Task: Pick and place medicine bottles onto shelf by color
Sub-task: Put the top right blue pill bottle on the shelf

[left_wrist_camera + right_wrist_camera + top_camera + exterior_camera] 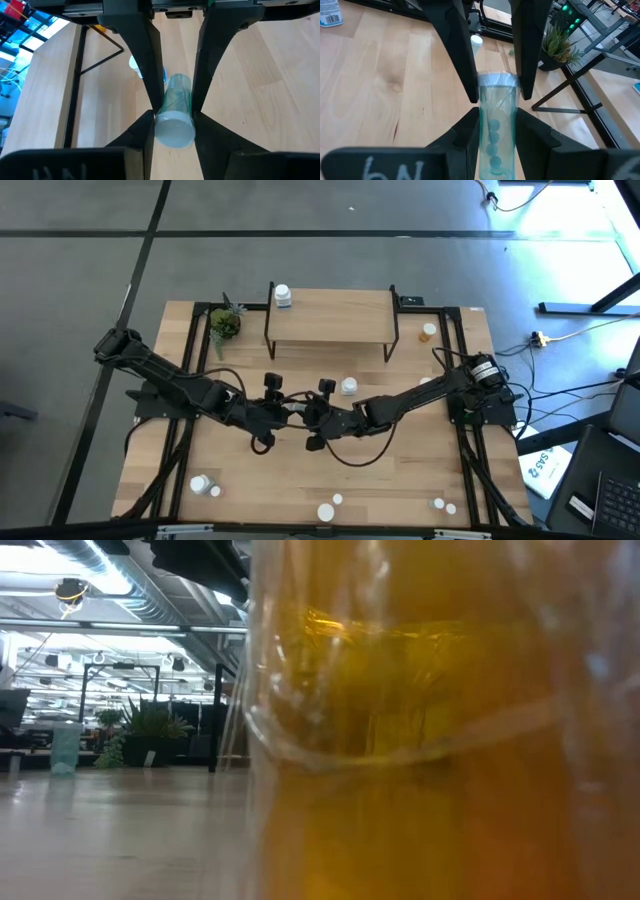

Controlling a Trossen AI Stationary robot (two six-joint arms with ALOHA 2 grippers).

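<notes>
**Handover at mid-table, most bottles still loose**

Here, the 2 grippers meet at the table's centre, in front of the shelf (pixel 330 315). The right gripper (pixel 495 97) is clamped on a pale green bottle (pixel 496 125), its fingers pressing the body below the white cap. The left gripper (pixel 172 107) has its fingers against the sides of what is probably that same bottle, cap toward its camera; whether it grips firmly yet cannot be told. In the high view the bottle is hidden between the left gripper (pixel 272 395) and right gripper (pixel 322 402), so this looks like a handover in the air.

As for progress, only 1 white bottle (pixel 283 296) stands on the shelf, at its far left end. Another white one (pixel 348 386) lies just behind the right gripper, an orange one (pixel 428 331) sits right of the shelf, and several more lie along the near edge (pixel 326 510). A plant (pixel 225 323) stands left of the shelf. Sorting has barely begun.
</notes>
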